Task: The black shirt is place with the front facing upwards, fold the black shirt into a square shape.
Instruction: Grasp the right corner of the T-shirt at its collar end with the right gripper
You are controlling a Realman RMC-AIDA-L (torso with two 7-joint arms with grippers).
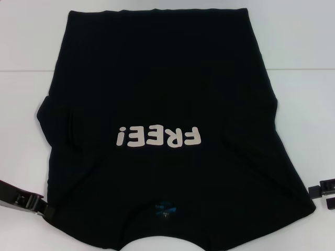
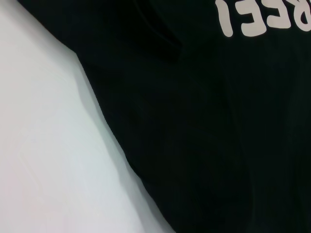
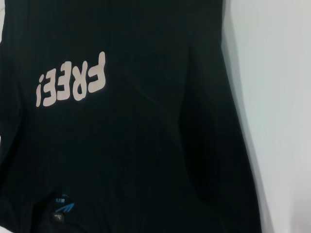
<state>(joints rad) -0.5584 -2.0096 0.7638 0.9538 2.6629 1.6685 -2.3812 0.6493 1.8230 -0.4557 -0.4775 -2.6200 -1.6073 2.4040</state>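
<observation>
Head: collar and small blue neck label (image 1: 164, 208) nearest, large black cotton T-shirt (image 1: 162, 78) flat on white table (image 1: 31, 42), lettering up; left gripper (image 1: 31, 203) at shoulder corner, right gripper (image 1: 324, 194) just beside opposite corner, finger gap unreadable | Left wrist: shirt edge (image 2: 204, 145) beside table | Right wrist: label (image 3: 60, 206) visible | Advice: pinch both shoulder corners evenly, fold sleeves inward first.

Black shirt (image 1: 162, 94) lying flat, front up, collar toward 6 o'clock, hem at 12, beige lettering inverted.

"FREE!" on black shirt (image 1: 157, 78) chest (neck label txt unreadable).
</observation>
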